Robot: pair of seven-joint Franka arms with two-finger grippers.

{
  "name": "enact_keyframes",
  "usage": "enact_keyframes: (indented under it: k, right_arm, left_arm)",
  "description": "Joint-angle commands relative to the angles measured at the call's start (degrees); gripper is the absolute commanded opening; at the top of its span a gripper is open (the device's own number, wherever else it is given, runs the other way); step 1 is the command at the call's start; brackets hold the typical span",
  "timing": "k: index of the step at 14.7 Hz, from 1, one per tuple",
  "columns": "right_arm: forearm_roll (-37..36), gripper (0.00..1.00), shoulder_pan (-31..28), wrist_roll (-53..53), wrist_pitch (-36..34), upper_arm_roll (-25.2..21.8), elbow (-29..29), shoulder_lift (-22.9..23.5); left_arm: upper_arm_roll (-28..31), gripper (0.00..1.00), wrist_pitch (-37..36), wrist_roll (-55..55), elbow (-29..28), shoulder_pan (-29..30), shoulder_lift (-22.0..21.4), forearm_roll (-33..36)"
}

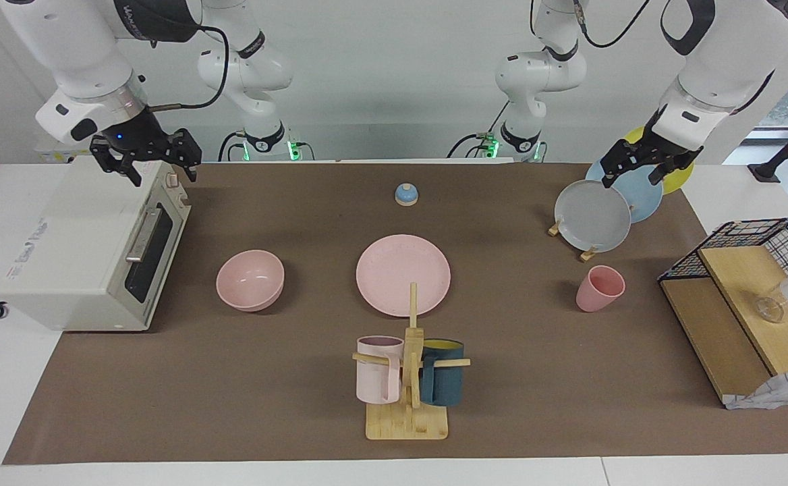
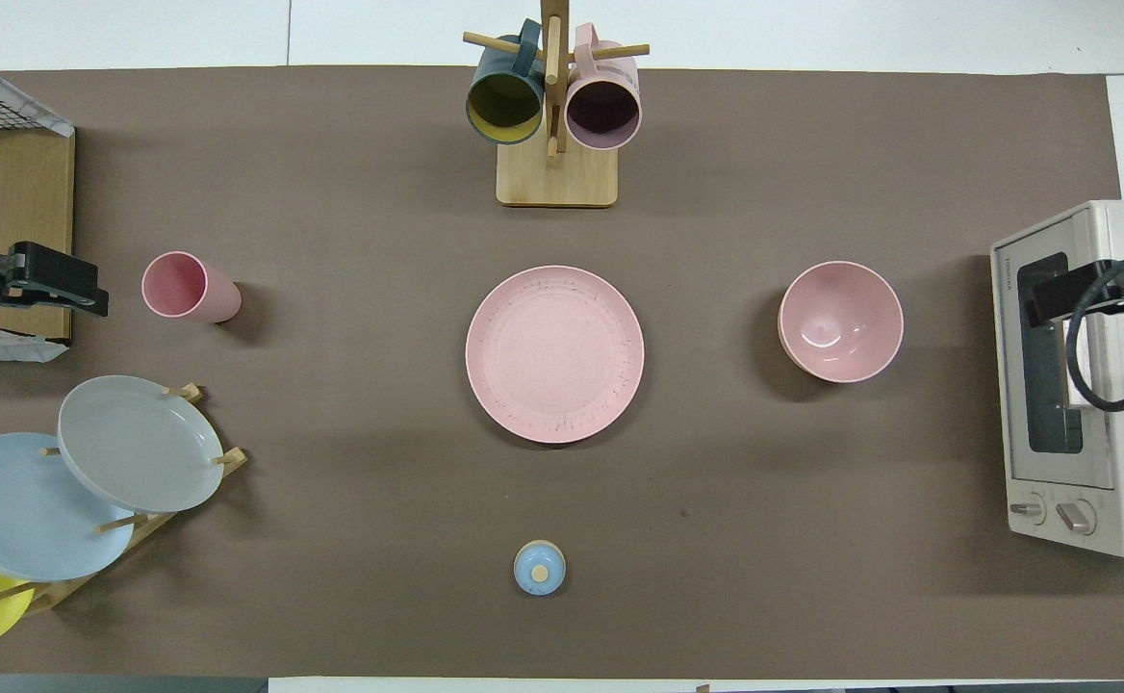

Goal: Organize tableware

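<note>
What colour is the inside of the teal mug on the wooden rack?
Yellow; the teal mug shows it best in the overhead view.

Robotics lab with a mock kitchen: brown mat on white table, toaster oven, plain white walls.

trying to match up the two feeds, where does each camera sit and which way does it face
Facing view: high across the table, looking at the robots; both arms show only in part, right gripper over the toaster oven, left gripper over the plate rack.
Overhead view: above the robots' end, looking steeply down; only gripper tips show at the edges.
Shared: pink plate, bowl, cup, half a turn apart.
</note>
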Motion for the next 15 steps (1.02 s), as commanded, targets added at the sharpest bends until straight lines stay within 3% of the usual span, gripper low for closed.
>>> enact_keyframes:
  k: [1,8,12,15]
  right_arm:
    - [1.4,1.0,-0.4,0.2,0.0,0.3,-0.5,-0.4]
    - [2.8,1.0,-0.1,1.0,0.9,0.3,-1.7,-0.8]
    - [3.6,1.0,1.5,3.8,16.2,6.1,-14.5,-4.0]
    - [3.6,1.0,3.4,6.1,28.7,6.9,-22.4,-0.5]
  left_arm:
    - [-0.7,1.0,-0.4,-0.4,-0.7,0.6,-1.1,1.1]
    - [-0.7,1.0,-0.4,-0.4,-0.7,0.7,-1.1,1.1]
    - [-0.7,1.0,-0.4,-0.4,-0.7,0.7,-1.1,1.1]
    - [-0.7,1.0,-0.4,-0.4,-0.7,0.6,-1.1,1.1]
